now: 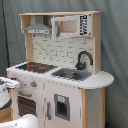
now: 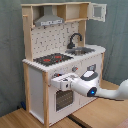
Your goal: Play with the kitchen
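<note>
The toy kitchen (image 1: 75,95) (image 2: 35,82) is white and light wood and stands upright in both exterior views. Its black-red stovetop (image 1: 35,66) (image 2: 52,59) lies beside the sink (image 1: 70,75) (image 2: 81,50), and a black faucet (image 1: 83,59) (image 2: 75,39) rises behind the sink. A grey hood (image 1: 37,30) (image 2: 49,21) hangs above the stovetop. My gripper (image 2: 58,80) is at the kitchen's front, at the knobs (image 2: 75,69) above the oven door (image 1: 26,106) (image 2: 62,100). In the first exterior view my hand and part of my arm show at the left edge.
My white arm (image 2: 107,93) reaches in from the second exterior view's right, over a wooden surface (image 2: 95,117). An upper cabinet door (image 2: 98,11) stands ajar at the kitchen's top corner. A grey curtain (image 1: 115,45) hangs behind the kitchen.
</note>
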Motion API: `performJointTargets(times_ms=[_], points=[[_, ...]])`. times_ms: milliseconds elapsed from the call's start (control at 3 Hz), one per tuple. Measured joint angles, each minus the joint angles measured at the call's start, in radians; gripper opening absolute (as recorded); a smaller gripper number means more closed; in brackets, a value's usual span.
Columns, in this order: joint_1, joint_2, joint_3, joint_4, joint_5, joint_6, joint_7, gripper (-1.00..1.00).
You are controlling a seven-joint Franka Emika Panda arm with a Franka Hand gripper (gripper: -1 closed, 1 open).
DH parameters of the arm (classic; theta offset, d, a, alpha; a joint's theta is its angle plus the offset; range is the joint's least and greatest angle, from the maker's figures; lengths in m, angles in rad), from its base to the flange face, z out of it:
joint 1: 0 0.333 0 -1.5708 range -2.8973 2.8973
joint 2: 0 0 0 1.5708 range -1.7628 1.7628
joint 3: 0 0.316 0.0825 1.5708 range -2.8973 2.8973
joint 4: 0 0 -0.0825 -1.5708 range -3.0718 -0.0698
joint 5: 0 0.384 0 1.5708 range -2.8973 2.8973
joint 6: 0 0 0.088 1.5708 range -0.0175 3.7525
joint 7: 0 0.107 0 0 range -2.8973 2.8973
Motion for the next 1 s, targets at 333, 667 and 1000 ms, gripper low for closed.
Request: performJointTargets(times_ms=[333, 667, 1000], points=[[0.000, 0.002, 0.000, 0.000, 0.000, 0.000, -0.054, -1.00], [0.000, 0.002, 0.000, 0.000, 0.000, 0.000, -0.054, 1.00], [0.043, 0.016, 0.001, -0.003, 0.002, -0.074, -0.053, 1.00]])
